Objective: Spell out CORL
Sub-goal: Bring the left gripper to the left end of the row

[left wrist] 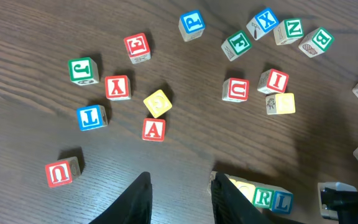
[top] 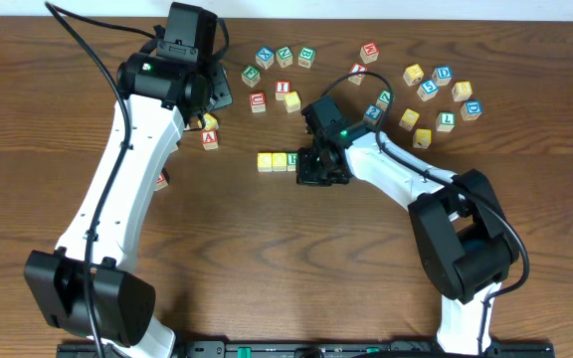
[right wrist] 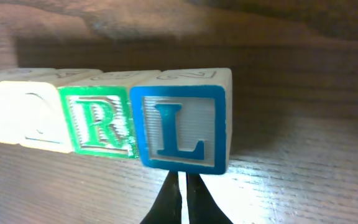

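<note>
Row looks spelled; right end effector pressed together at L cube

L cube (right wrist: 182, 127) sits at the end of a four-cube row on the tabletop (top: 267, 259). R cube (right wrist: 101, 121) touches L cube on one side. Two yellow cubes (top: 265, 161) follow beyond R cube, letters too washed out to read. Row looks straight and tight, with L cube maybe a bit proud of R cube toward the wrist camera. Judgement: spelling complete or nearly so, at most a nudge left.

Handling: small wooden cubes, likely light, rigid, not fragile. Painted faces look smooth, so they may slide on the tabletop if pushed. One side of L cube is blocked by R cube, so the best hold is from above across its two free opposite faces. A push along the row would likely shift every cube.

Right end effector (right wrist: 182, 200): fingers pressed together, pinching nothing, tips right at the lower edge of L cube's lettered face. Whether they touch it, cannot tell.

Left end effector (left wrist: 182, 199): well apart from L cube, partly spread, empty, above loose cubes (left wrist: 154, 129).
</note>
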Motion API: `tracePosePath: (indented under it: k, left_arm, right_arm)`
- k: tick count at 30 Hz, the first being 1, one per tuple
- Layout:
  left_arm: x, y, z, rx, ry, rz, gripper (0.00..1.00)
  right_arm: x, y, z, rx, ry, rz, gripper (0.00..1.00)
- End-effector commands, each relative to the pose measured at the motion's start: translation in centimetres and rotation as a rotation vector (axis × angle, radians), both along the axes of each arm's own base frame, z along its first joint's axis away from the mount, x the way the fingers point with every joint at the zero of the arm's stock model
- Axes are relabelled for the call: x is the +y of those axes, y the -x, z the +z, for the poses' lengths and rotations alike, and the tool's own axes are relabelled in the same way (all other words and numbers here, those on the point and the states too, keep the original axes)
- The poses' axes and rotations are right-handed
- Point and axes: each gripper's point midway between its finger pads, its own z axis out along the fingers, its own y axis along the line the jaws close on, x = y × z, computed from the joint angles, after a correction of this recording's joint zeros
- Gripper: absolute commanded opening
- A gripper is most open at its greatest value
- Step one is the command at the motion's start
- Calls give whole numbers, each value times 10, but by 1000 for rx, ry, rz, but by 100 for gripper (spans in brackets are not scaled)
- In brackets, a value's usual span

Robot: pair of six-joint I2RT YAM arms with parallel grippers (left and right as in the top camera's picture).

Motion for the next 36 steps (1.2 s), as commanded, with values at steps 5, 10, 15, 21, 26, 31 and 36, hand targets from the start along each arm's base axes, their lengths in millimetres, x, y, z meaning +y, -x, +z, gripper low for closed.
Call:
tracePosePath:
  k: [5, 10, 15, 21, 26, 31, 36]
  left_arm:
    - [4, 2, -4, 13, -17, 5, 32]
    - [6, 11, -14, 65, -29, 5, 32]
    - [5, 21, -52, 175, -41, -3, 21]
    - [-3, 30, -99, 296, -10, -24, 19]
    - [-7, 26, -115, 319, -4, -32, 19]
    - [-21, 24, -129, 347, 48, -76, 15]
    - [-34, 26, -152, 389, 44, -110, 15]
  right_arm:
    - [-6, -28, 68, -155, -71, -7, 1]
    - [-32, -44, 73, -169, -74, -78, 1]
    - [-43, -51, 56, -132, -81, -105, 2]
    - [-38, -45, 25, -59, -77, -92, 1]
    - [-35, -41, 8, -32, -63, -80, 1]
    - [-30, -43, 7, -49, -65, -58, 1]
    - [-30, -44, 7, -54, -65, -59, 1]
